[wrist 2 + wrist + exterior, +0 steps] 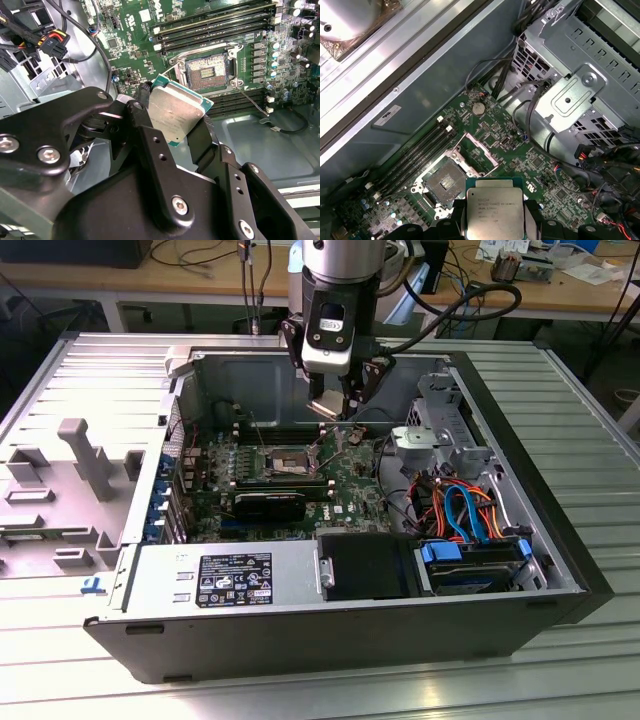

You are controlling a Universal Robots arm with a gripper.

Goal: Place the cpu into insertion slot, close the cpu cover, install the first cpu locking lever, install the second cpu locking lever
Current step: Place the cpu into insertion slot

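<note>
My gripper point(333, 400) is shut on the cpu point(327, 408), a small flat silvery-tan chip on a green base. I hold it in the air inside the open computer case, above and behind the insertion slot point(286, 462). In both wrist views the black fingers point(146, 117) clamp two opposite edges of the cpu point(176, 111) point(495, 209). The insertion slot point(207, 74) point(443, 181) lies uncovered, its dark contact field showing. The cpu cover point(483, 150) stands hinged up at one side of the slot. A thin wire locking lever point(252, 102) sticks out loose beside the slot.
Long black memory slots point(215, 25) flank the socket. A metal drive cage point(570, 95) with orange and blue cables point(465, 508) fills the case on the exterior view's right. The power supply point(225, 580) and a black box point(365, 565) sit along the near wall.
</note>
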